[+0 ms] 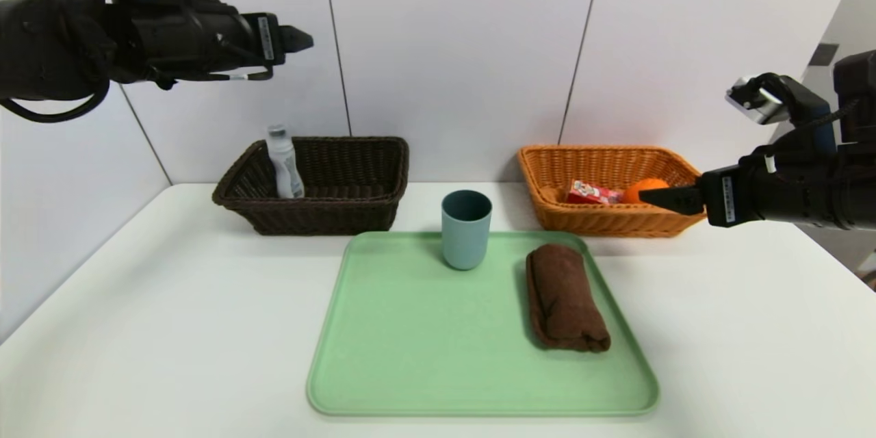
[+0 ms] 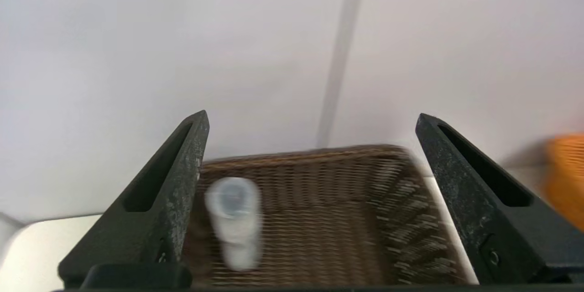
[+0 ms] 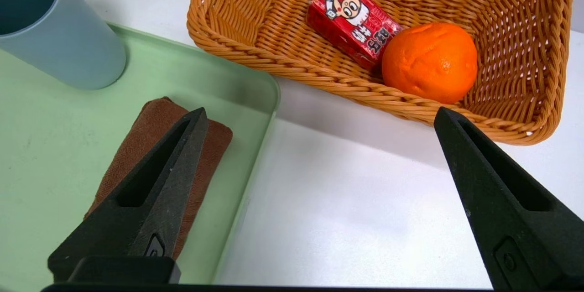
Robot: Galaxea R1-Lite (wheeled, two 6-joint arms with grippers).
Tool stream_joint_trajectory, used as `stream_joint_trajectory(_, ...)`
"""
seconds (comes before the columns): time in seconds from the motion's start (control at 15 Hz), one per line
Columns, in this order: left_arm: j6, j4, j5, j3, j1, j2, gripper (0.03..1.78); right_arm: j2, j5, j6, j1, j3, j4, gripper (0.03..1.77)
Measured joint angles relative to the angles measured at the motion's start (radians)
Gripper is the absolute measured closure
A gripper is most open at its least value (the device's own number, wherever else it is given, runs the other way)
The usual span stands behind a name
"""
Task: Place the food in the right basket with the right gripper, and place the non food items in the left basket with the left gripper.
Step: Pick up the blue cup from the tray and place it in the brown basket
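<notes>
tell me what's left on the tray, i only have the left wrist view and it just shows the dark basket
Observer: A blue cup and a rolled brown towel remain on the green tray.
Operator: is the bottle standing or lying
Observer: The head view shows the bottle upright, leaning against the dark basket wall.
Operator: what's in the other basket
Observer: The orange basket holds a red carton and an orange.
Operator: where's the right hand
Observer: The right hand hangs open, low beside the tray, near the orange basket.
</notes>
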Motion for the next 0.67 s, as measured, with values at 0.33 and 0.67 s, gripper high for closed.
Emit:
stream_joint_trajectory(0.33, -0.14, -0.116, -0.012, 0.256, -0.245, -0.135, 0.15, -0.008, -0.003, 0.013, -0.021, 0.016, -0.001, 0.09)
stream_joint_trajectory(0.67, -0.1, -0.468, -0.134, 0.698, -0.344, -0.223, 0.14, -0.021, -0.001, 0.013, -0.033, 0.046, -0.001, 0.09)
